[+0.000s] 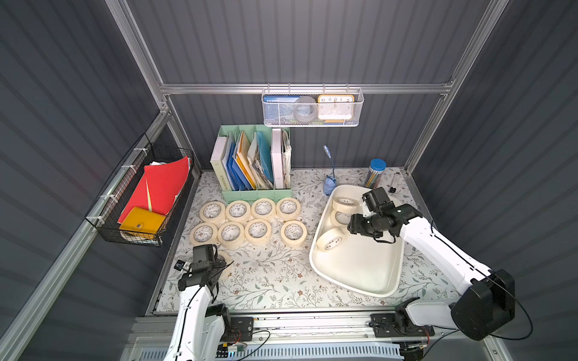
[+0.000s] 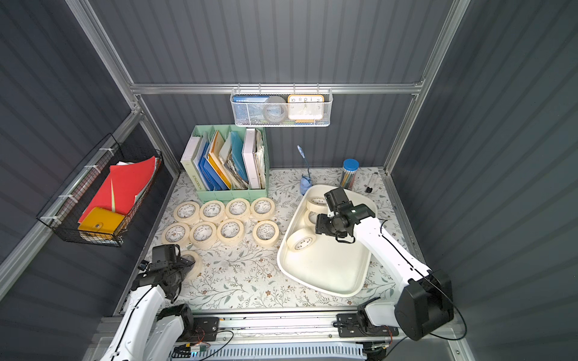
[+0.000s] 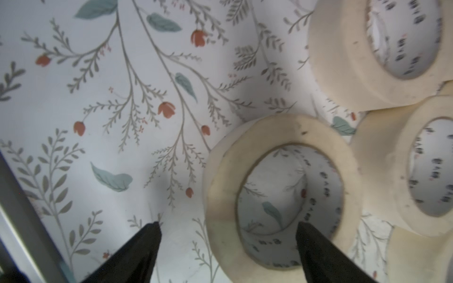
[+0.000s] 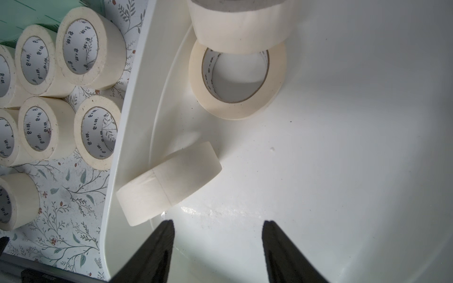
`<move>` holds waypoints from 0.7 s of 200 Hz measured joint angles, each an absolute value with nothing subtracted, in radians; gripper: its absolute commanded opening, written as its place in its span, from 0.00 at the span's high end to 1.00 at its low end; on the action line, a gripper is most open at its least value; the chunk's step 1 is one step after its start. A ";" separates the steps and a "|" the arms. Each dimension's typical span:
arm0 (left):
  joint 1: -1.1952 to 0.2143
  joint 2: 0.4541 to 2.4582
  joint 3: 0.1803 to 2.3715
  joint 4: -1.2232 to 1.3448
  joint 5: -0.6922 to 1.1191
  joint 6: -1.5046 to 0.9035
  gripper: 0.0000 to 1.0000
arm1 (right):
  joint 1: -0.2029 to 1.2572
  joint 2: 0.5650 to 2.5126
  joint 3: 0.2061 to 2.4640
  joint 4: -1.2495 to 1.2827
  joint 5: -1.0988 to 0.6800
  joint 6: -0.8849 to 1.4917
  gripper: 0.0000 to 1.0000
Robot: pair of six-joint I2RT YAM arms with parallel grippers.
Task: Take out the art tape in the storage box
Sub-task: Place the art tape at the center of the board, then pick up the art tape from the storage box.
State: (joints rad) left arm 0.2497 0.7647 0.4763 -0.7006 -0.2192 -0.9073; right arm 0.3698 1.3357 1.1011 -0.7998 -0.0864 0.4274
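The storage box (image 1: pixel 359 265) is a white tub on the right of the table. Three art tape rolls lie in it: one tilted against the wall (image 4: pixel 169 182), one flat (image 4: pixel 237 80) and one partly resting on that (image 4: pixel 240 27). My right gripper (image 4: pixel 218 223) hovers open over the tub floor beside the tilted roll, with nothing between its fingers. Several more rolls (image 1: pixel 250 220) sit in two rows on the table. My left gripper (image 3: pixel 228 225) is open at the front left, straddling the wall of another roll (image 3: pixel 282 137) that rests flat on the table.
A mint-green file organizer (image 1: pixel 253 162) stands behind the rows of rolls. A black wire basket (image 1: pixel 140 193) hangs on the left wall and a white mesh basket (image 1: pixel 312 107) on the back rail. A blue-lidded pencil tube (image 1: pixel 375 173) and a small blue lamp (image 1: pixel 329 184) stand behind the tub.
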 measured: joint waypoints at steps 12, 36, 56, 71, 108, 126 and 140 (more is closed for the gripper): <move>0.249 0.780 0.537 -0.697 -0.216 -0.865 0.02 | 0.370 1.336 1.073 -0.805 -0.092 0.427 0.36; 0.210 0.799 0.615 -0.677 -0.219 -0.810 0.01 | 0.373 1.338 1.002 -0.806 -0.106 0.433 0.36; 0.091 0.823 0.649 -0.669 -0.263 -0.792 0.00 | 0.385 1.365 0.962 -0.773 -0.113 0.449 0.35; -0.010 0.867 0.672 -0.661 -0.299 -0.783 0.00 | 0.400 1.393 0.935 -0.712 -0.117 0.465 0.35; -0.166 0.990 0.698 -0.603 -0.379 -0.769 0.00 | 0.415 1.442 0.860 -0.513 -0.119 0.514 0.31; -0.200 1.044 0.713 -0.569 -0.395 -0.759 0.00 | 0.421 1.457 0.812 -0.399 -0.099 0.535 0.31; -0.213 1.079 0.729 -0.546 -0.398 -0.749 0.00 | 0.431 1.464 0.778 -0.323 -0.079 0.545 0.31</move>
